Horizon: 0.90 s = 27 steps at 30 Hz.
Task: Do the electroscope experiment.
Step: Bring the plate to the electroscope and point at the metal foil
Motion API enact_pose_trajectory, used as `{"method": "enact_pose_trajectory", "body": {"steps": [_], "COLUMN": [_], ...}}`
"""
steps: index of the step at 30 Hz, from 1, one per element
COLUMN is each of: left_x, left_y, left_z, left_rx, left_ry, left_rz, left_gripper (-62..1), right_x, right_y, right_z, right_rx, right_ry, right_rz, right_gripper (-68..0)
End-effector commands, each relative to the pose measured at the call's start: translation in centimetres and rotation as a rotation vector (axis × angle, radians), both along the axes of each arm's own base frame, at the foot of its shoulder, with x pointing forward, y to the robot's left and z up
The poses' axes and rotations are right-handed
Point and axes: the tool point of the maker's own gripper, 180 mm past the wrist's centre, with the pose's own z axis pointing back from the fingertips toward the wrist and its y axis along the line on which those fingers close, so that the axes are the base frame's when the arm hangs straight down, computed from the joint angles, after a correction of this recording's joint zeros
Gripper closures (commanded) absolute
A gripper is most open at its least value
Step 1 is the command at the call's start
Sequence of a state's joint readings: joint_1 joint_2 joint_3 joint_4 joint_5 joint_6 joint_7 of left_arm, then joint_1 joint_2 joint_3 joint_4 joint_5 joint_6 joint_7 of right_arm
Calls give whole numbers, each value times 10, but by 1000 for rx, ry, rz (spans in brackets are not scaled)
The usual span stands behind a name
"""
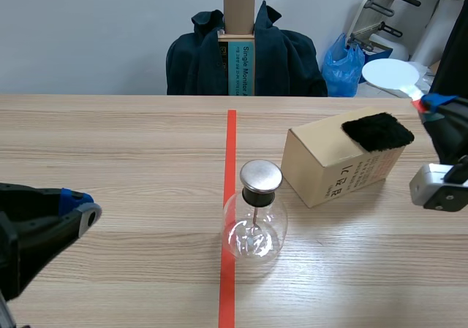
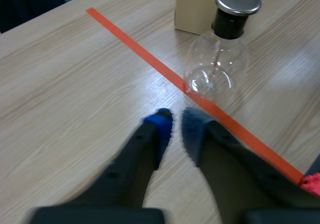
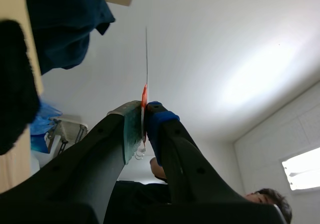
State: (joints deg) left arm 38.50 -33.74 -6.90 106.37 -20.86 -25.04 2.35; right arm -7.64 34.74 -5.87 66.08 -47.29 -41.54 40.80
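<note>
— Where's the flask (image 1: 253, 226)?
— On the table (image 1: 110, 145), astride the tape (image 1: 231, 138). Right tool (image 3: 144, 124) pinches the disc (image 1: 390, 74), raised beyond the fur (image 1: 377, 131); left tool (image 2: 175, 126) closed, empty.
— Best rub it flat on the fur, then approach the cap (image 1: 261, 174).

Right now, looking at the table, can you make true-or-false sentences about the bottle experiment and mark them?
1. The glass flask stands on the orange-red tape line. True.
2. The black fuzzy pad lies flat on the table. False: it lies on top of the cardboard box.
3. The right gripper is shut on a thin white disc. True.
4. The left gripper holds the flask. False: it is shut on nothing, apart from the flask.
5. The flask's metal cap is on. True.
</note>
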Motion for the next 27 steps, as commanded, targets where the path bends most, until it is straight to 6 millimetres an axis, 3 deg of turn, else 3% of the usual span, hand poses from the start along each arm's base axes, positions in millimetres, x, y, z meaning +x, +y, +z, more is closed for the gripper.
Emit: {"method": "enact_pose_trajectory", "body": {"steps": [1,9,15,20,27], "left_x": [10,43,54,54,46], "left_y": [4,24,29,15,-28], "left_z": [5,-12,-36,-57,-77], "left_rx": [-1,-16,-106,-170,-252], "left_ry": [-28,-42,4,50,95], "left_rz": [-25,-102,-136,-179,-276], "left_gripper": [-18,-18,-18,-18,-18], "right_x": [-2,-20,-36,-46,-49], "right_y": [-5,-5,1,8,7], "right_z": [27,62,79,87,104], "right_rx": [0,85,101,117,130], "right_ry": [-104,-177,-206,-213,-256], "right_rz": [-8,-23,-6,8,8], "right_gripper": [-8,-8,-9,-8,-9]}}
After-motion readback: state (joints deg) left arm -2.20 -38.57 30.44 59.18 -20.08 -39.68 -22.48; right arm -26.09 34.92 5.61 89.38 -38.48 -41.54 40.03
